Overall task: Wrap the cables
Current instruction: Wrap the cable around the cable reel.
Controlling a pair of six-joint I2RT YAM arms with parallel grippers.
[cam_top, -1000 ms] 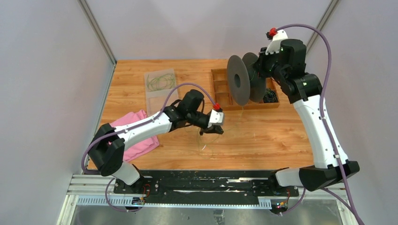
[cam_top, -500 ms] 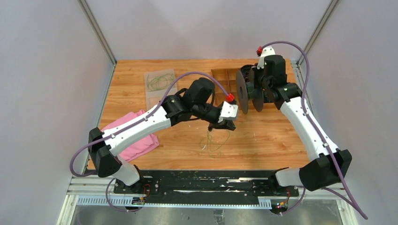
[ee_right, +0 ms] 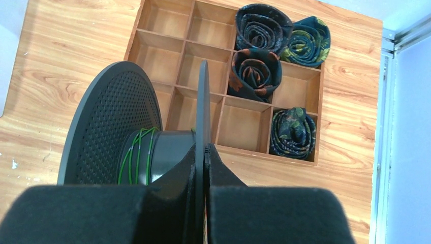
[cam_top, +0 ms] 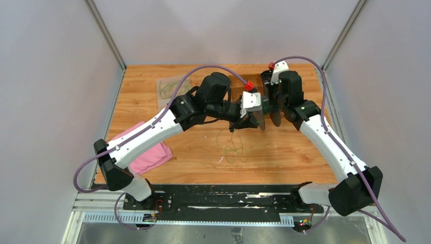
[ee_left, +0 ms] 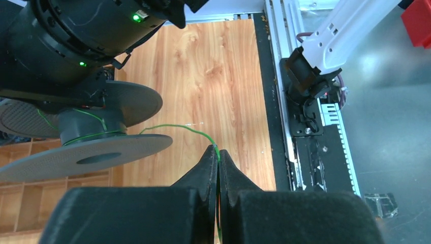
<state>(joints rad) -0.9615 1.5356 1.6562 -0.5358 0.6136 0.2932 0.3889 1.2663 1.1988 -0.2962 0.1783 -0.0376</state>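
A thin green cable (ee_left: pixel 178 127) runs from the hub of the black spool (ee_left: pixel 96 152) to my left gripper (ee_left: pixel 218 153), which is shut on it at the fingertips. Below that gripper, the rest of the cable (cam_top: pixel 231 148) hangs down and lies in loose loops on the table. A few green turns sit on the spool's hub (ee_right: pixel 137 152). My right gripper (ee_right: pixel 204 150) is shut on the spool's thin right flange (ee_right: pixel 203 101) and holds the spool in the air. In the top view the left gripper (cam_top: pixel 240 125) is right beside the spool (cam_top: pixel 265 116).
A wooden compartment tray (ee_right: pixel 167 58) lies under the spool, with rolled dark ties (ee_right: pixel 254 71) in its right cells. A clear bag holding another green coil (cam_top: pixel 170 89) lies at the back left. A pink cloth (cam_top: pixel 147 155) lies at the left. The black rail (ee_left: pixel 305 101) runs along the near edge.
The right arm has lowered the spool. The left gripper has moved right and back with the cable, up to the spool, trailing more cable over the table.
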